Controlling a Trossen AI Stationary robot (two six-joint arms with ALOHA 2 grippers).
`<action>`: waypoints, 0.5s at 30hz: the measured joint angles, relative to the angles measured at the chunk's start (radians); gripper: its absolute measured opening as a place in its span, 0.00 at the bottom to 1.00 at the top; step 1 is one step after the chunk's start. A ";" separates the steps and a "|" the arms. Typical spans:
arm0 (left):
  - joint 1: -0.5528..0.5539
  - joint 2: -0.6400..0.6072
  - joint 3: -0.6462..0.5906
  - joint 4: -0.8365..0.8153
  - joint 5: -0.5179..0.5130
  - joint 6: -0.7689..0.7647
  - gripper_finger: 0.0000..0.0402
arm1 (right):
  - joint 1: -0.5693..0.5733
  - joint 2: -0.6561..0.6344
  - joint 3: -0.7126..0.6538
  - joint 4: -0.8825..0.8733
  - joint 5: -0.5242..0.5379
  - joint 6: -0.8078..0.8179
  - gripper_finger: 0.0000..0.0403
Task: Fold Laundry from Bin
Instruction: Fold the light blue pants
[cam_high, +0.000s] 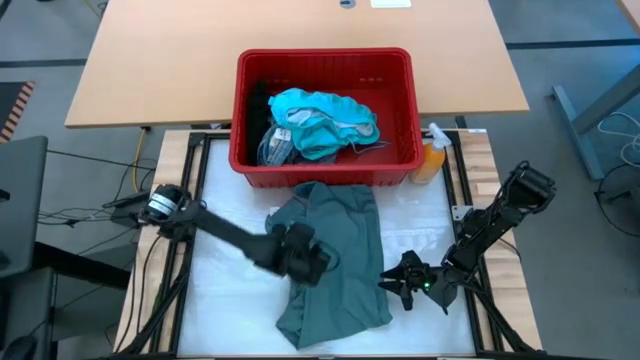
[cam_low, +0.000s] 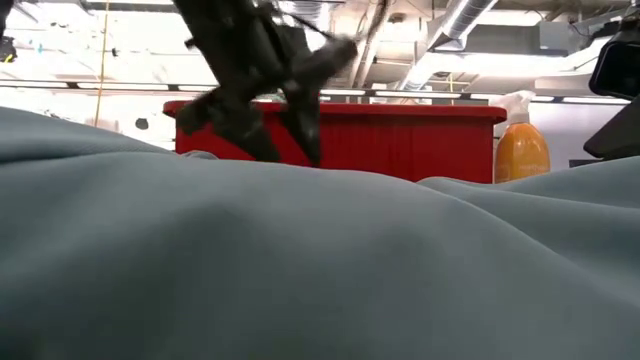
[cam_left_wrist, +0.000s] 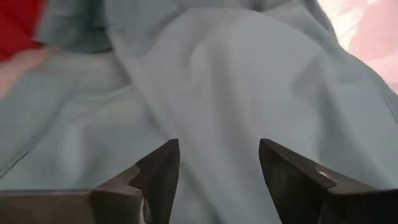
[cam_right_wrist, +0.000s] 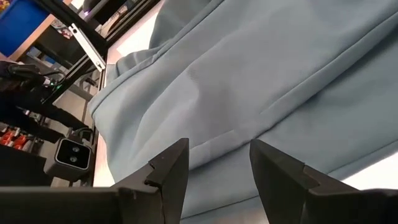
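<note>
Laundry: grey-green garment (cam_high: 335, 255) spread before bin (cam_high: 325, 165) | left gripper (cam_left_wrist: 217, 168) released above it | right gripper (cam_right_wrist: 217, 165) parted, empty, beside it

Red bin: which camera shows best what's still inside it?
The high view: it looks straight down into the red bin, showing teal laundry and something black. The low view shows only its front wall behind the grey-green garment; the left wrist shows a red corner.
</note>
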 joint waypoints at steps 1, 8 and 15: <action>0.021 0.002 0.000 -0.002 0.025 0.019 0.56 | 0.000 0.000 0.000 0.000 0.000 0.000 0.49; 0.064 0.019 0.000 -0.003 0.043 0.012 0.65 | 0.019 0.000 0.000 -0.004 -0.026 0.000 0.49; 0.030 0.019 0.000 -0.050 0.015 -0.073 0.65 | 0.010 0.000 0.000 -0.004 -0.027 0.001 0.49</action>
